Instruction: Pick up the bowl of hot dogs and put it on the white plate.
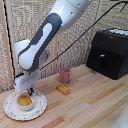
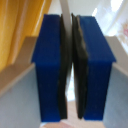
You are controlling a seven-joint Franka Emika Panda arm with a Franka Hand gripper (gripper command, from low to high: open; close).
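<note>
In the exterior view we find the white plate (image 1: 11, 111) at the lower left of the frame, resting on the pale wooden table (image 1: 90, 105), with the hot dog bowl (image 1: 25, 101) sitting on it, slightly toward the plate's upper side. The hot dogs (image 1: 24, 100) show as orange-yellow pieces inside the bowl and appear level within it. The gripper (image 1: 31, 91) hangs just above the bowl's upper right rim, its dark blue tips close to or touching that rim; we cannot tell from this view whether contact is made. The bulky white-and-grey arm (image 1: 42, 37) rises from the gripper toward the upper centre of the frame. Near the middle of the frame we note a pink mug (image 1: 65, 75), and just below it a separate orange-brown bar-shaped piece (image 1: 63, 89) lying flat on the table, both well apart from the plate. A black boxy appliance (image 1: 107, 52) stands at the right edge. In the wrist view the two blue fingers (image 2: 49, 65) fill the frame, their dark inner pads drawn nearly together with a thin pale sliver between them at the gripper (image 2: 69, 65). We judge this to be the bowl's rim, pinched between the pads. Blurred yellow shows at the upper left of that frame.
</note>
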